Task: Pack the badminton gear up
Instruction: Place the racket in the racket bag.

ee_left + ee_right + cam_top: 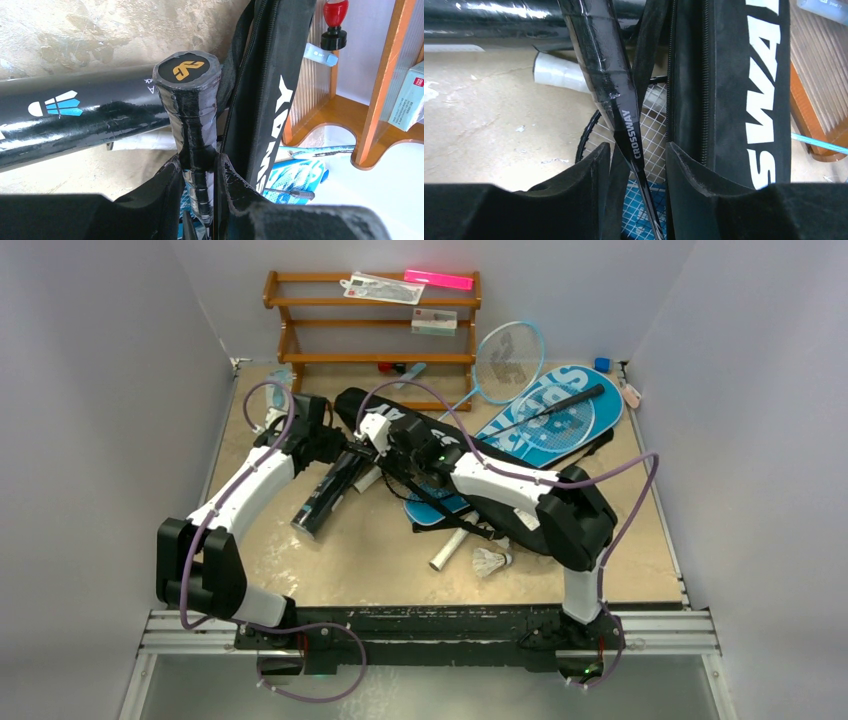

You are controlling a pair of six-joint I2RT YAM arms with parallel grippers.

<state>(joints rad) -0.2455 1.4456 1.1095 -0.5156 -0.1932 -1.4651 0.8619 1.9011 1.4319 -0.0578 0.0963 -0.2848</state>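
My left gripper (200,170) is shut on the taped black handle (192,100) of a black racket, whose yellow-logo end cap points toward the camera. My right gripper (639,155) stands open around the same racket's "CROSSWAY" throat (628,131), with gaps on both sides and a flap of black fabric against the left finger. Right beside both grippers is the black "CROSSWAY" racket cover (724,90) (455,455). The long black tube (330,495) lies just beyond the handle. Farther right lies the blue "SPORT" cover (565,425). A white shuttlecock (490,561) rests near the front.
The brown wooden rack (370,325) stands at the back, holding packets and a pink bar. A light-blue racket (508,358) leans next to it, and another black racket (555,407) lies on the blue cover. A white-gripped handle (448,550) pokes out near the shuttlecock.
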